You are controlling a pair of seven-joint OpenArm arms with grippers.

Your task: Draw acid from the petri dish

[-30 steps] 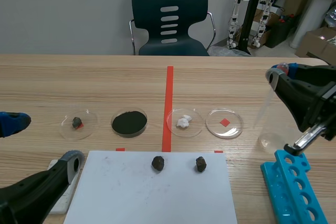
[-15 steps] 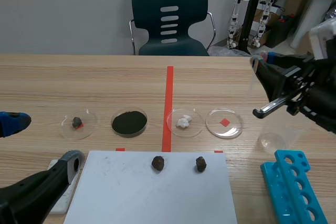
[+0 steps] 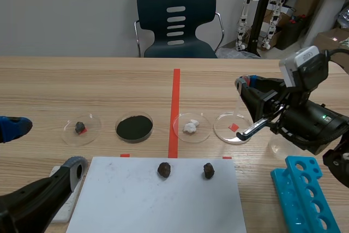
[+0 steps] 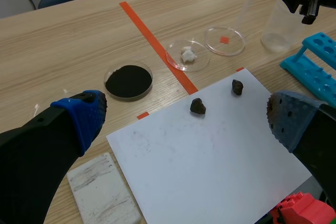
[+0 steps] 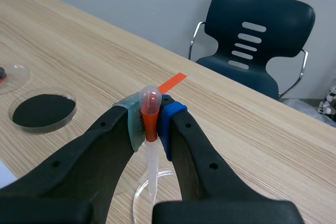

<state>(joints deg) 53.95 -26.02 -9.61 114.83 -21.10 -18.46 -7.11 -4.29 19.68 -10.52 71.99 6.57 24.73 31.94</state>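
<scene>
Since a second ago my right arm has swung in from the table's right edge and lowered toward the petri dish. Far left of that dish, my left gripper hangs released, fingers wide apart. Left of the dish sits the black-powder dish, then the white-lump dish just beside it. Over the petri dish my right gripper is clenched on the pipette, tip down; I cannot tell if it touches. Right of the dish stands the beaker.
</scene>
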